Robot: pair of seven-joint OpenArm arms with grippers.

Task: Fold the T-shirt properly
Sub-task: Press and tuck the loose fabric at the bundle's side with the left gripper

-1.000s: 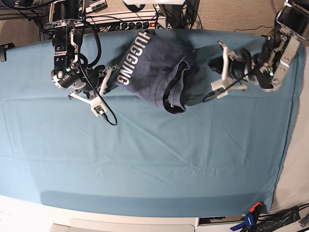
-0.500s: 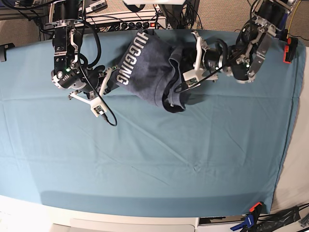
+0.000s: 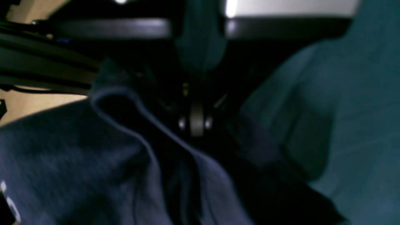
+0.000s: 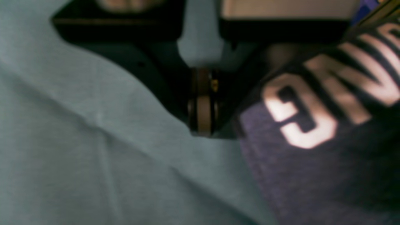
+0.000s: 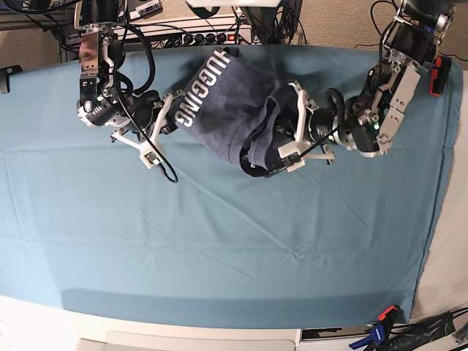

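Left wrist view: the left gripper (image 3: 195,125) is buried in the bunched T-shirt (image 3: 72,162); jaw state cannot be told.

Right wrist view: the right gripper (image 4: 201,117) sits beside the T-shirt's lettered edge, above the table cloth (image 4: 78,150); jaws shut.

Base view: the T-shirt lies crumpled at the cloth's far edge, between both grippers.

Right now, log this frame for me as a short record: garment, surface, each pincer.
garment: T-shirt, bunched at the table's far edge, "HUGGING" lettering facing up
surface: teal table cloth
left pincer: open, at the shirt's bunched edge, one finger over the fabric
right pincer: at the lettered edge; shut
fold status: not yet folded
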